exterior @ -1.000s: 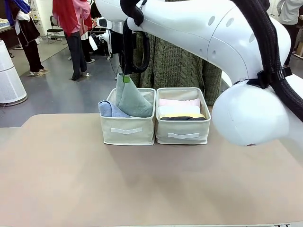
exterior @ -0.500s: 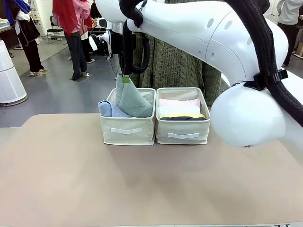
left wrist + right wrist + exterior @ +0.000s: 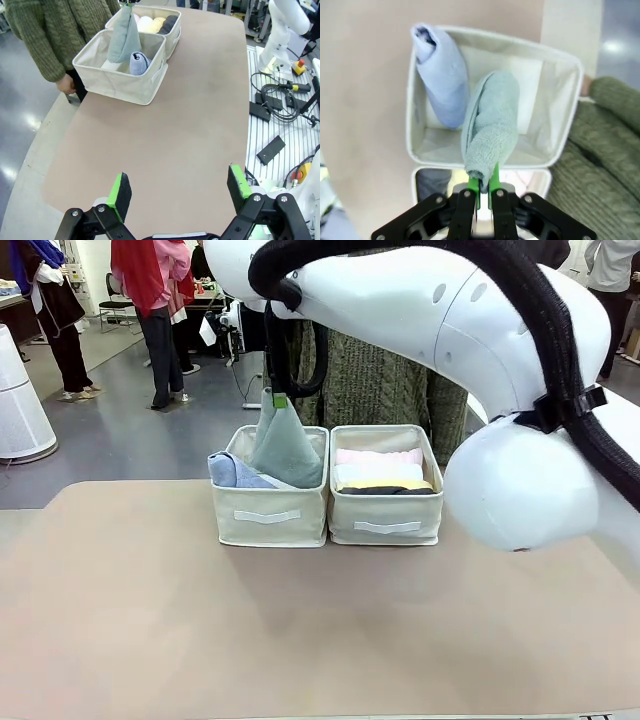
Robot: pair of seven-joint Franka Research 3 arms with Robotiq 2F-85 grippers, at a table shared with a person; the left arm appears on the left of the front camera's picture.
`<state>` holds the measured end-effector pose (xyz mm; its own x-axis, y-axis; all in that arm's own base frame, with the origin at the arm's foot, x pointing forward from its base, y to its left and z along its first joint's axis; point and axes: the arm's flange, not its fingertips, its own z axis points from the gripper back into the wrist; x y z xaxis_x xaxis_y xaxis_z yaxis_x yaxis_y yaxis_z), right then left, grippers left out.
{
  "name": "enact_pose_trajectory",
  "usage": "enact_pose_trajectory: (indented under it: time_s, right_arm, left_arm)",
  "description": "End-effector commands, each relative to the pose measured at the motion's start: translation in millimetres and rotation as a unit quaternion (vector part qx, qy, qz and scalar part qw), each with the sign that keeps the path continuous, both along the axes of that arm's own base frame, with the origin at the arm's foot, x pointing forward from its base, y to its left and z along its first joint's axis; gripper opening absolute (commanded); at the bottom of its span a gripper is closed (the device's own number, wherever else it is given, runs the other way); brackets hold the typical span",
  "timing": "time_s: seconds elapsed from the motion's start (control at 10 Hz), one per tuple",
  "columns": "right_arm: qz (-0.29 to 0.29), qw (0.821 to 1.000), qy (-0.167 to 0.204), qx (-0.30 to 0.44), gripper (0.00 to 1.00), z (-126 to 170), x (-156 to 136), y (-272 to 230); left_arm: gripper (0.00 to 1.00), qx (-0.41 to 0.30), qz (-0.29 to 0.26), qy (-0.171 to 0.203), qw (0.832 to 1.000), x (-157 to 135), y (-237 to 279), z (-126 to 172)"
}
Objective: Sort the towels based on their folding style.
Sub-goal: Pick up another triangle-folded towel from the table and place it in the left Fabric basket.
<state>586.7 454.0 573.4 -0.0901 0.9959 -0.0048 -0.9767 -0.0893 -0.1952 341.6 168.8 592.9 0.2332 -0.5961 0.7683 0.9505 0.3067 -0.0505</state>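
The right gripper [image 3: 483,187] pinches the tip of the grey-green towel [image 3: 285,445], which hangs into the left bin [image 3: 268,515] beside the blue towel [image 3: 232,471], while the other four towels [image 3: 382,471] lie in the right bin [image 3: 386,520], and the left gripper [image 3: 180,189] is spread wide above the table [image 3: 190,125].

Front camera faces the bins [image 3: 326,490] across the table; both wrist cameras look down on them.
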Motion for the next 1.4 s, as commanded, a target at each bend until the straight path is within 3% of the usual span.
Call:
enact_pose_trajectory:
  time_s: [0.0, 0.4, 1.3]
  right_arm:
    - [-0.044, 0.999, 0.001, -0.019, 0.09, -2.0, -2.0, 4.3]
    - [-0.071, 0.997, 0.033, -0.029, 0.09, -3.6, -2.3, -0.1]
    - [-0.091, 0.993, 0.058, -0.038, 0.09, -4.8, -3.5, -5.6]
  left_arm:
    - [1.0, -0.006, 0.0, -0.017, 1.0, -0.2, -0.7, -2.7]
    - [1.0, -0.006, 0.0, -0.017, 1.0, -0.2, -0.7, -2.7]
    - [1.0, -0.006, 0.0, -0.017, 1.0, -0.2, -0.7, -2.7]
